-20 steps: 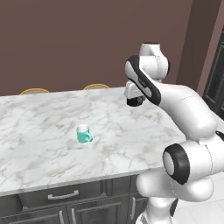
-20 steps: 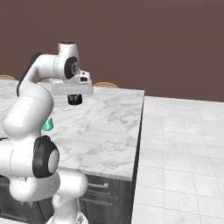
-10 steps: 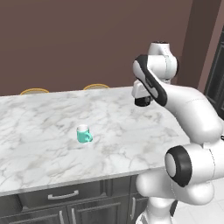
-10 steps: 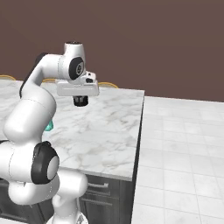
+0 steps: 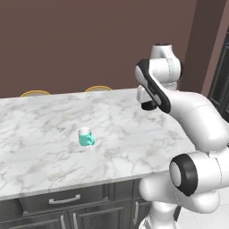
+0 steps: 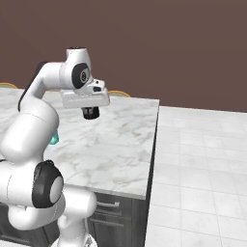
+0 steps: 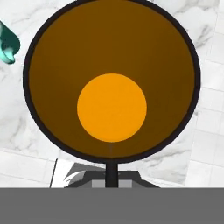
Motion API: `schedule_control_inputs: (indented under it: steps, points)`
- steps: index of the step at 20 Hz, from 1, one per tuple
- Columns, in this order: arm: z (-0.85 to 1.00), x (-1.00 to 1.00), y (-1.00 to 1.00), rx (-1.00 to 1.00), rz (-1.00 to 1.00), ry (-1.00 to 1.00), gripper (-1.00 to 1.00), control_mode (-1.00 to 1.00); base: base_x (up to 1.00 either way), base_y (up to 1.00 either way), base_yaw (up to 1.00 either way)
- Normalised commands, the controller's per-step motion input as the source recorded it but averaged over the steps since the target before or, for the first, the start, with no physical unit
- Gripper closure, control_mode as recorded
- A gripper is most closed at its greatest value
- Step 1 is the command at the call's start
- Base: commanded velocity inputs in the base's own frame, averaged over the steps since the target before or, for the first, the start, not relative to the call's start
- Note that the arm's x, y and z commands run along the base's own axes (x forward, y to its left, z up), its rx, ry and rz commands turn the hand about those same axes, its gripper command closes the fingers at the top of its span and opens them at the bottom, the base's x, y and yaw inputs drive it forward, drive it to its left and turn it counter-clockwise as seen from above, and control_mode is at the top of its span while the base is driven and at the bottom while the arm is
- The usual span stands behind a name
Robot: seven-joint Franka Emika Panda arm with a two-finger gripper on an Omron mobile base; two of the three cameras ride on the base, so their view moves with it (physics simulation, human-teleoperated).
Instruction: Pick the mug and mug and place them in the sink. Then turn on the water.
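The white arm rises from its base, folds at the elbow and reaches forward, its wrist turned down so the gripper point(image 6: 90, 114) hangs above the marble counter point(image 5: 40, 134) near its front right corner. The jaws are pinched tight on the black mug point(image 5: 149, 106), whose orange inside point(image 7: 112, 107) faces straight up into the hand camera. The teal mug point(image 5: 85, 137) stands on the counter well off to the hand's left and lower down.
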Motion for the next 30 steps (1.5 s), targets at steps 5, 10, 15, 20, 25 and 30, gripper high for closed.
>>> schedule_control_inputs:
  steps: [5, 10, 15, 20, 25, 30]
  points:
    - [0.0, -0.02, -0.01, -0.04, -0.04, 0.0, 1.0, -1.0, 0.0, 0.0, 0.0]
    - [0.0, -0.08, -0.19, 0.0, -0.03, 0.0, 1.0, -1.0, 0.0, 0.0, 0.0]
    - [0.0, -0.21, -0.26, 0.0, -0.01, 0.0, 1.0, -1.0, 0.0, 0.0, 0.0]
    - [0.0, -0.31, -0.25, 0.0, 0.0, 0.0, 1.0, -1.0, 0.0, 0.0, 0.0]
    - [0.0, -0.32, -0.24, 0.01, 0.0, 0.0, 1.0, -1.0, 0.0, 0.0, 0.0]
    - [0.0, -0.28, -0.09, 0.0, 0.0, 0.0, 1.0, -1.0, 0.0, 0.0, 0.0]
